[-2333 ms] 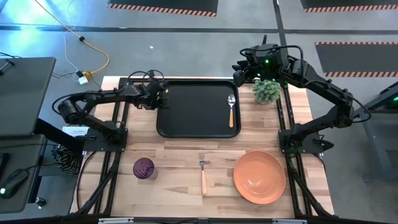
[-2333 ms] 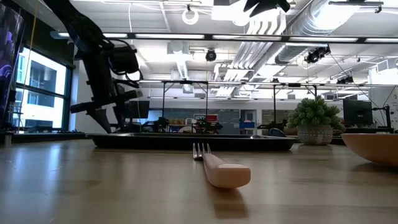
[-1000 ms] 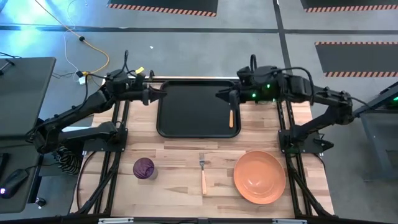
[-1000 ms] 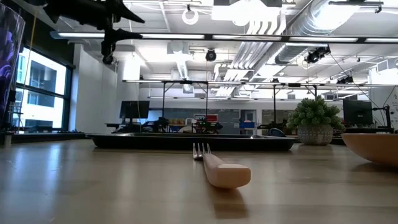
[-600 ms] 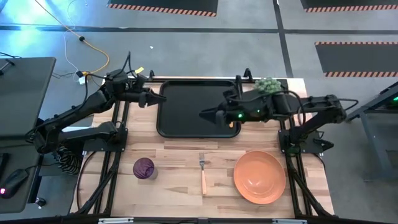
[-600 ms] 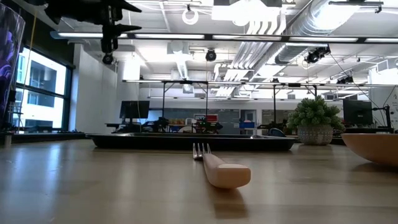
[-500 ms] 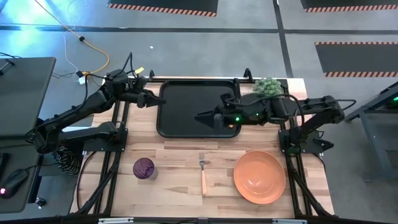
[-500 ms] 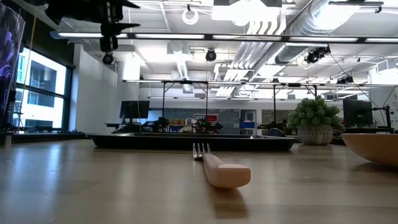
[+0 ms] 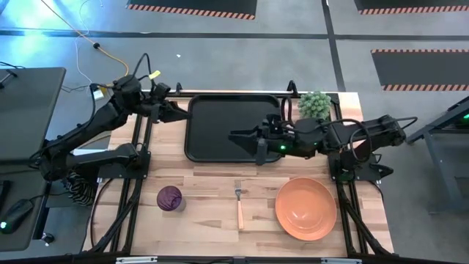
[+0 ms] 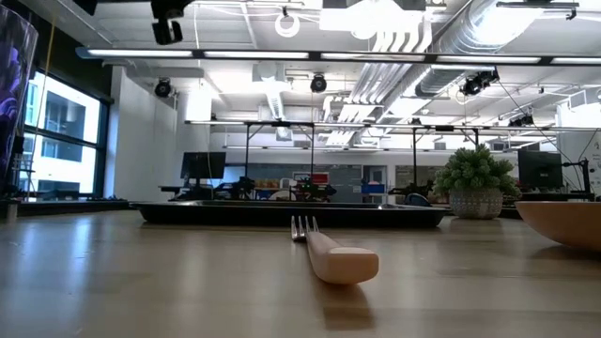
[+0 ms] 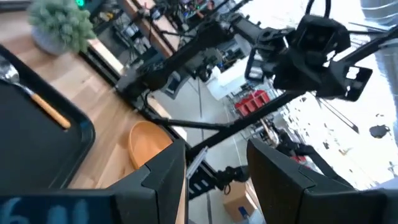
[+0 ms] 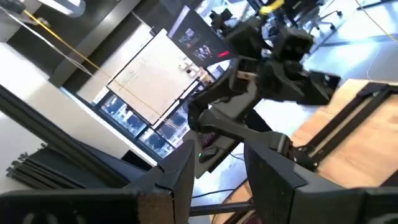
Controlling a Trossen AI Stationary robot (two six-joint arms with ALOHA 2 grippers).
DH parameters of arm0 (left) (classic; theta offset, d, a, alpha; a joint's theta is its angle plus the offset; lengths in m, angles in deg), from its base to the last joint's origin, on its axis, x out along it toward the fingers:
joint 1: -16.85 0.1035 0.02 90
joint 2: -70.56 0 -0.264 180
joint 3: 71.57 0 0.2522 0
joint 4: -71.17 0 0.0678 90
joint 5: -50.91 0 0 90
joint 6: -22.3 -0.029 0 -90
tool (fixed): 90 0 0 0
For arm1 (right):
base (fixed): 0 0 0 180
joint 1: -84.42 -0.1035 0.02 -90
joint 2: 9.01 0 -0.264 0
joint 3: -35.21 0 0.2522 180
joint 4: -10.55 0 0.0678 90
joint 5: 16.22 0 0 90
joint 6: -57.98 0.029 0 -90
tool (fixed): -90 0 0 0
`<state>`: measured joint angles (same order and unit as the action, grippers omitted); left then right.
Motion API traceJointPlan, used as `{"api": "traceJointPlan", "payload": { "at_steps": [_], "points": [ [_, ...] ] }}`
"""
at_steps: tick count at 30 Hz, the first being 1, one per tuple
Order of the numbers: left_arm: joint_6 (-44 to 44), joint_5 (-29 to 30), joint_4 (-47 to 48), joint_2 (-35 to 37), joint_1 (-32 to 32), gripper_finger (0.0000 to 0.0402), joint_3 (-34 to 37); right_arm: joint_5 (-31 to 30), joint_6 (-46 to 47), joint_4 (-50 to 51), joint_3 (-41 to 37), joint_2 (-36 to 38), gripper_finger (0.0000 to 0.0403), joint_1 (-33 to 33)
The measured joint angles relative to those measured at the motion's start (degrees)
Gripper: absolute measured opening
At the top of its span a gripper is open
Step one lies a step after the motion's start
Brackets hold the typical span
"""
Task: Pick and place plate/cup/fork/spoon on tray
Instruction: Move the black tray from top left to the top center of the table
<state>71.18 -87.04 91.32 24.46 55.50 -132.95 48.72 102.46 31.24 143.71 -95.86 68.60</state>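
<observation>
The black tray lies at the table's far middle. The spoon lies on its right part; in the high view my right arm hides it. The fork lies on the wood near the tray, tines toward it. The orange plate sits at the near right and the purple cup at the near left. My right gripper hangs open and empty above the tray's right half, pointing left. My left gripper is open and empty, raised beside the tray's left rim.
A small potted plant stands at the far right corner, just right of the tray. Bare wood lies between the cup and the fork. The low view shows the fork in front of the tray's rim and the plate's edge.
My right gripper has swung from the tray's far right rim toward the table's left and near edges, and now stands over the tray's right half. My left gripper has gone up and drawn back a little toward the table's left edge. The things on the table have not moved.
</observation>
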Motion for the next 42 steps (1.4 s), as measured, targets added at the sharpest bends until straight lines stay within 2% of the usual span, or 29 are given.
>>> {"api": "traceJointPlan", "payload": {
  "at_steps": [4, 9, 13, 15, 18, 22, 25, 42],
  "points": [
    [-2.30, 2.18, 3.58, -0.12, 0.00, 0.0163, -0.74, 1.03, 3.19, 1.02, 0.00, -1.40, 0.0129, 0.01],
    [-8.74, 5.20, 14.42, -0.34, 0.00, 0.0163, -0.74, 3.07, 6.40, 0.99, 0.00, -3.39, 0.0129, -0.75],
    [-13.54, 9.78, 21.69, -0.29, 0.00, 0.0163, -0.74, 3.06, 6.58, 1.17, 0.00, -4.33, 0.0129, -1.87],
    [-15.36, 12.14, 23.98, -0.29, 0.00, 0.0163, -0.74, 2.95, 7.71, 3.46, 0.00, -4.70, 0.0129, -2.02],
    [-17.11, 15.04, 26.38, -0.29, 0.00, 0.0163, -0.74, 2.95, 14.38, 11.10, 0.02, -5.67, 0.0129, -2.02],
    [-18.77, 18.36, 28.87, -0.29, 0.00, 0.0163, -0.74, 4.67, 24.03, 19.34, 0.02, -7.84, 0.0129, -1.92],
    [-20.00, 20.03, 30.19, -0.29, 0.00, 0.0163, -0.74, 8.67, 29.59, 22.07, 0.02, -9.93, 0.0129, -1.97],
    [-20.65, 20.08, 30.30, -0.49, 0.00, 0.0163, -0.74, 23.20, 46.64, 26.73, 0.02, -21.70, 0.0129, -2.33]
  ]
}}
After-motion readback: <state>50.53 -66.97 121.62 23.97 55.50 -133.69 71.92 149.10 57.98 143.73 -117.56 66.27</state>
